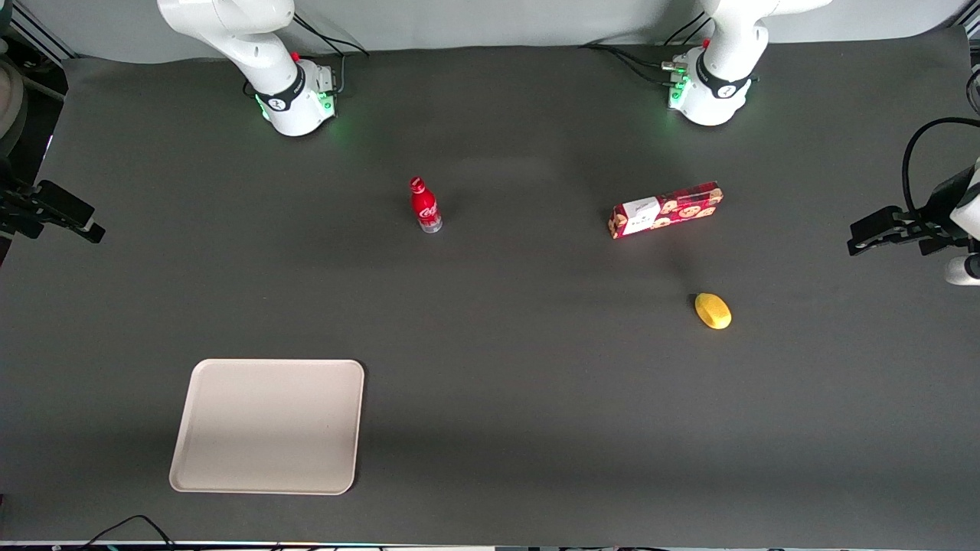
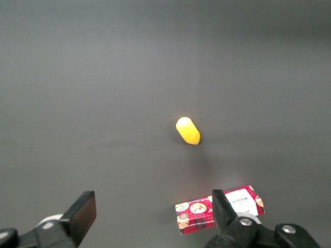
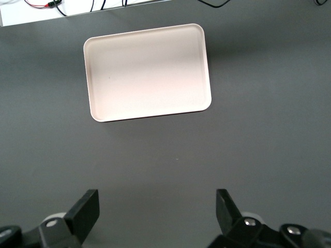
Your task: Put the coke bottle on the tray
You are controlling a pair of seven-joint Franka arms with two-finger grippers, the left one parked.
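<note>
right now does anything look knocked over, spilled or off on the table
Nothing stands out. The coke bottle stands upright, the tray lies flat and bare, and the gripper hangs open above the table, holding nothing.

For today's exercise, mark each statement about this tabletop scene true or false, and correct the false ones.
1. The coke bottle stands upright on the table. True.
2. The bottle is already on the tray. False: the tray holds nothing, and the bottle stands farther from the front camera, apart from it.
3. The gripper is open and holds nothing. True: it hangs high over bare table, with the tray in its wrist view.
4. The yellow object lies on the cookie box. False: it lies on the table, nearer the front camera than the box.
5. The cookie box lies toward the parked arm's end. True.
</note>
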